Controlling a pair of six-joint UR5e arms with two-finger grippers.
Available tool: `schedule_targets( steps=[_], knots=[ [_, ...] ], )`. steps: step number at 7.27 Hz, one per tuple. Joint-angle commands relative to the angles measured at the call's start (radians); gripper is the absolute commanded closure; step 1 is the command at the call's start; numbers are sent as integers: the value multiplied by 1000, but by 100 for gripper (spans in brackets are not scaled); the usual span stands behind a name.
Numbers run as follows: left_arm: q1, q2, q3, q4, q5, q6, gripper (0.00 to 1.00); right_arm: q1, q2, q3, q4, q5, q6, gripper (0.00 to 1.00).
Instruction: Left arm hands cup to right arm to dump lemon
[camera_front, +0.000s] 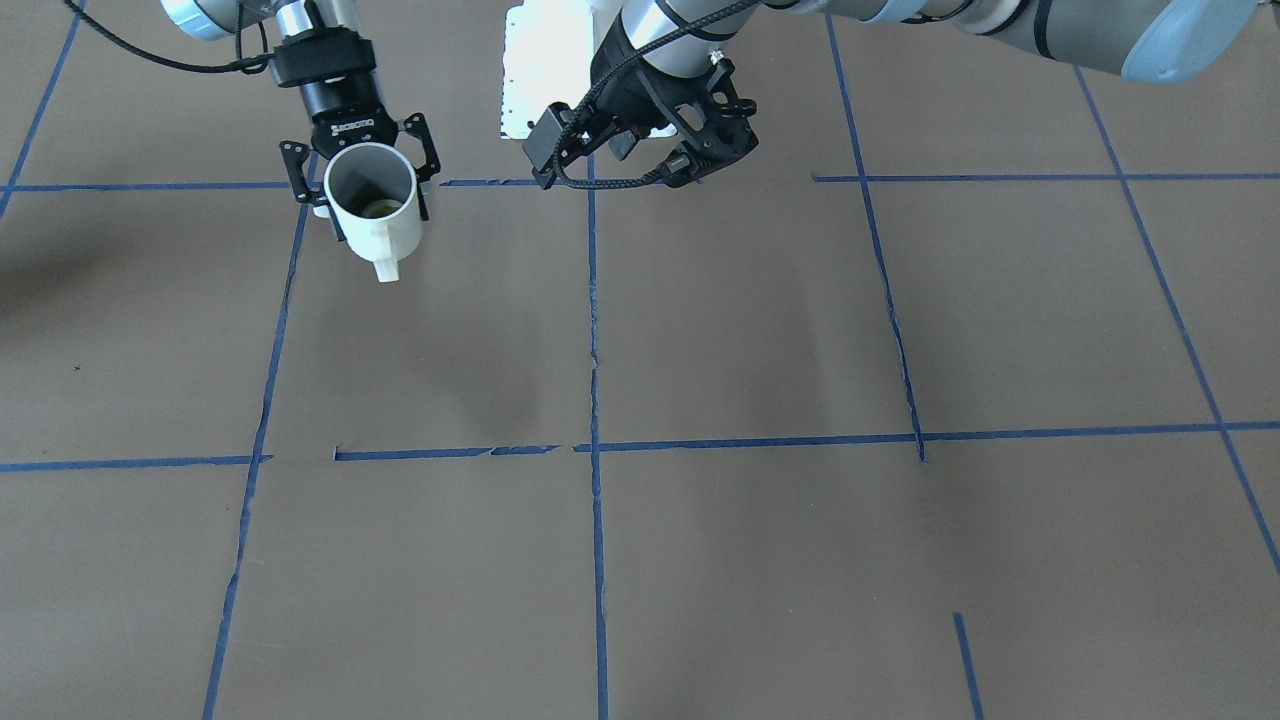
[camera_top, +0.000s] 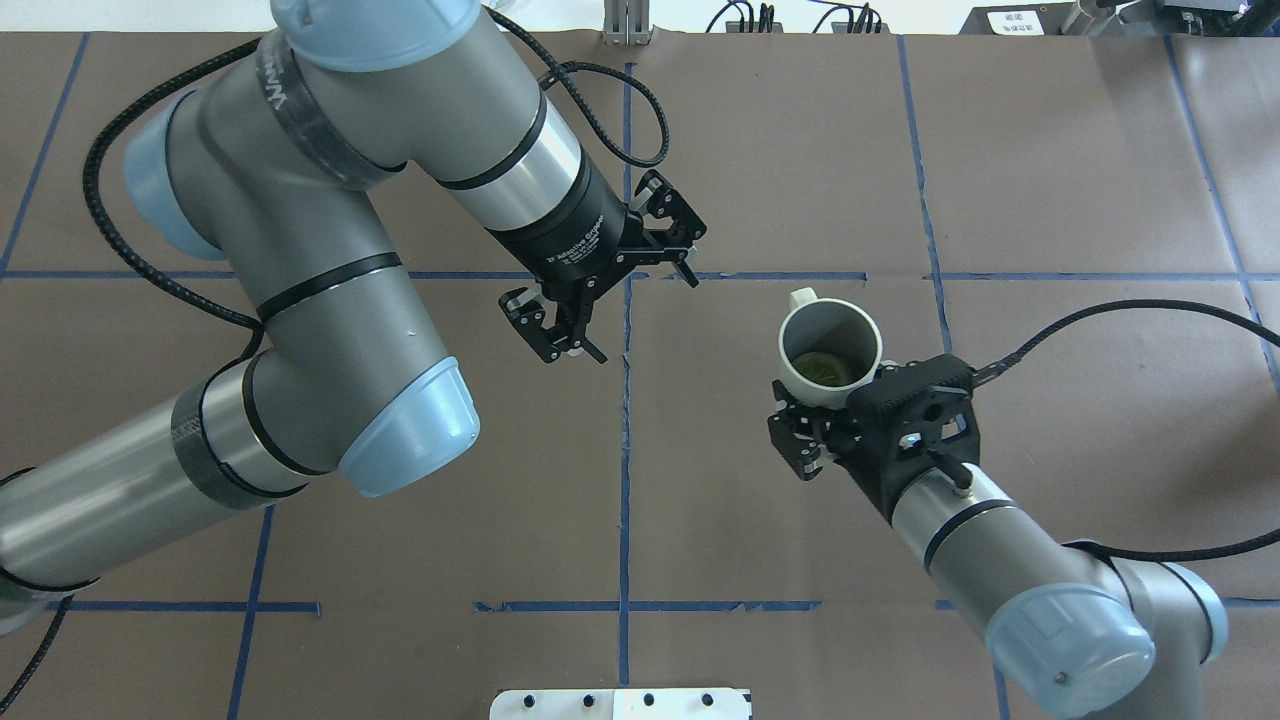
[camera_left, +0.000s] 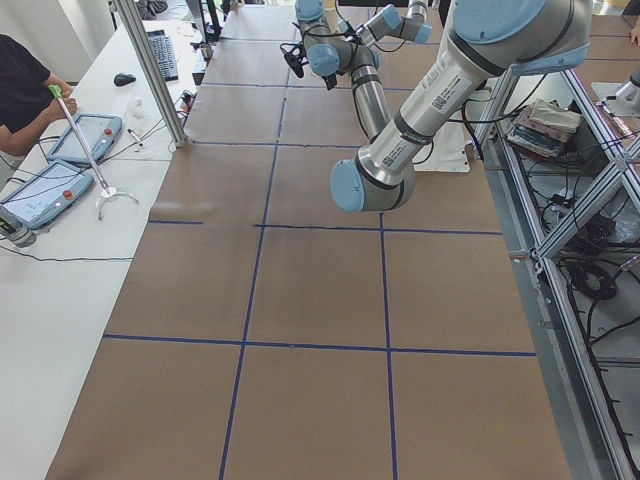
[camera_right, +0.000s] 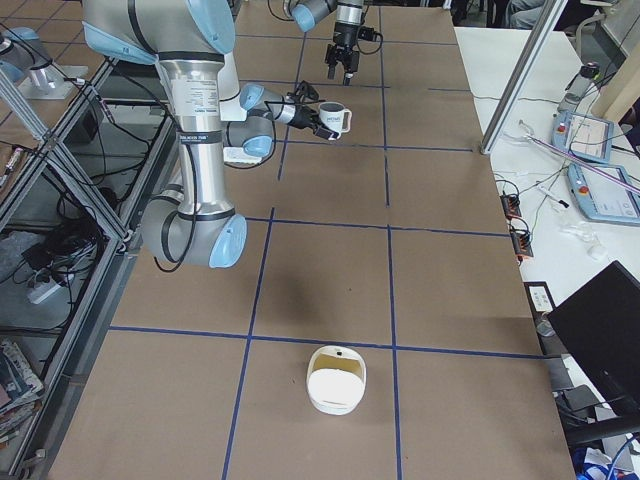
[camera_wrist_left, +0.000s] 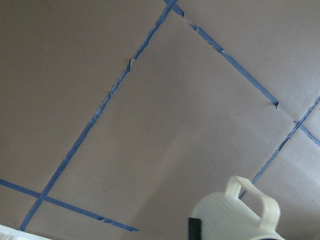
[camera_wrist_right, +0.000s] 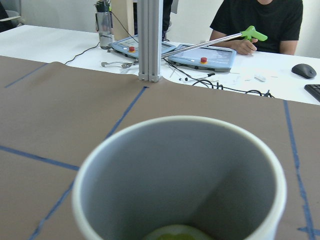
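My right gripper (camera_top: 838, 392) is shut on the white cup (camera_top: 830, 345) and holds it upright above the table, handle pointing away from the robot. A yellow-green lemon slice (camera_top: 822, 370) lies in the cup's grey bottom. The front view shows the same grip (camera_front: 375, 205) on the cup (camera_front: 385, 235). The right wrist view is filled by the cup's rim and inside (camera_wrist_right: 180, 175), with the lemon (camera_wrist_right: 175, 234) at the bottom edge. My left gripper (camera_top: 645, 320) is open and empty, well apart from the cup, near the table's centre line. The cup shows at the lower right of the left wrist view (camera_wrist_left: 235, 220).
Brown table paper carries a grid of blue tape lines (camera_front: 595, 450). A white base plate (camera_top: 620, 703) sits at the robot's edge. A cream container (camera_right: 335, 380) stands on the table towards the robot's right end. Operators' tablets (camera_wrist_right: 200, 55) lie beyond the far edge.
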Motion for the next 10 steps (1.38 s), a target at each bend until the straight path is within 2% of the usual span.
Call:
schedule_targets(
  steps=[1,2,4,5,6,8,9,10],
  knots=[
    [-5,29,-3,0,29,7,0,274,-129,24,6,307,34,68],
    [-5,29,-4,0,30,7,0,437,-177,16,36,494,34,68],
    [-4,29,-3,1,34,7,0,628,-253,-62,212,686,37,68],
    [-4,29,-3,1,44,7,0,729,-264,-108,263,821,77,68],
    [-5,29,-3,1,44,7,0,818,-265,-133,288,936,157,68],
    [-4,38,-3,0,44,8,0,970,-344,-149,306,1096,235,74],
    [-4,40,-1,0,44,13,0,1028,-378,-200,395,1159,297,73],
    [-5,40,-3,1,44,30,0,1046,-395,-319,661,1173,444,73]
  ],
)
